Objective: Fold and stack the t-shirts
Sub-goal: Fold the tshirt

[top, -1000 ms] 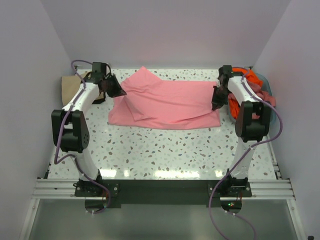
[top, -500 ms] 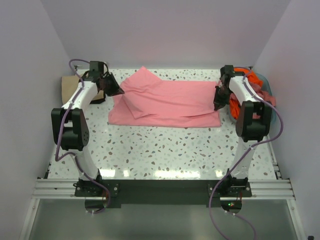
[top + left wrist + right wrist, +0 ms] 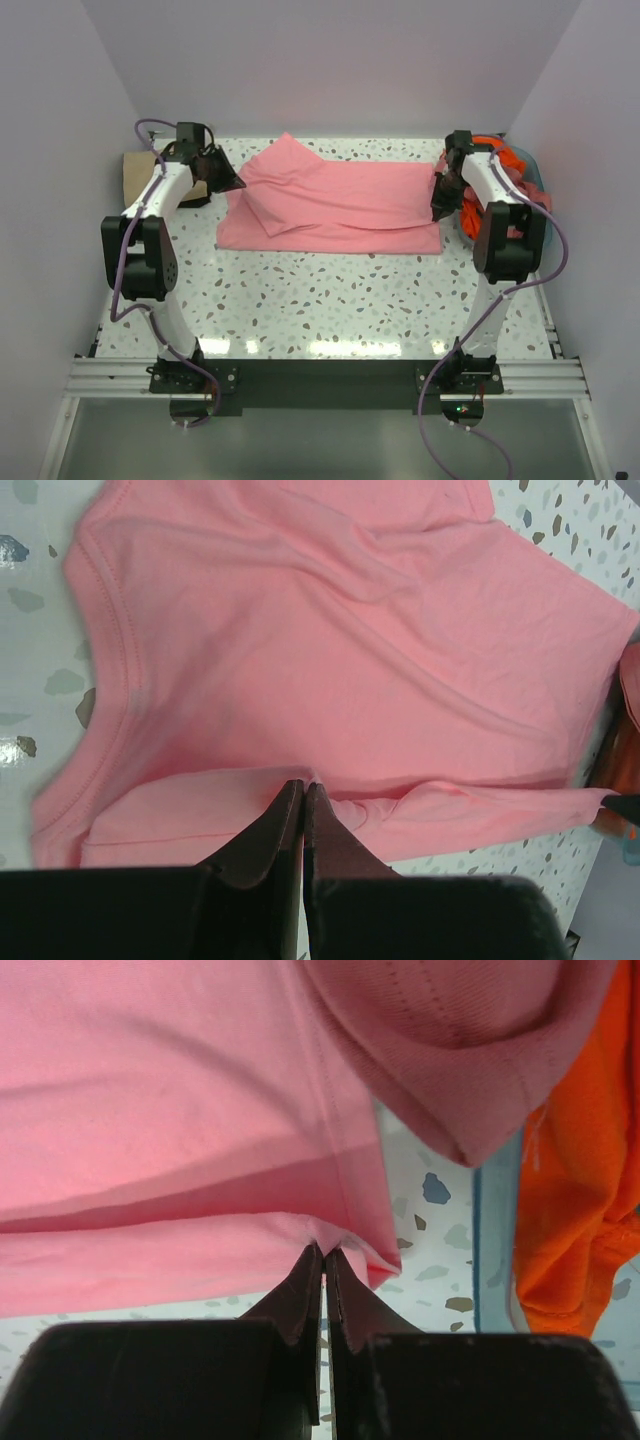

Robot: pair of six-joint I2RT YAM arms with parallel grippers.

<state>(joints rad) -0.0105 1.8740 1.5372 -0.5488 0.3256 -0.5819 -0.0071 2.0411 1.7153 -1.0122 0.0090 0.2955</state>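
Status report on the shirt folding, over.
Left gripper, right gripper: both shut on pink t-shirt. Shirt spread on table, one side folded over. Nothing in the way.

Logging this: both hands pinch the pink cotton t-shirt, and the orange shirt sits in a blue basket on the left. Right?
No: top view shows the orange shirt in the blue basket on the right. Left hand and right hand do pinch the pink cotton t-shirt.
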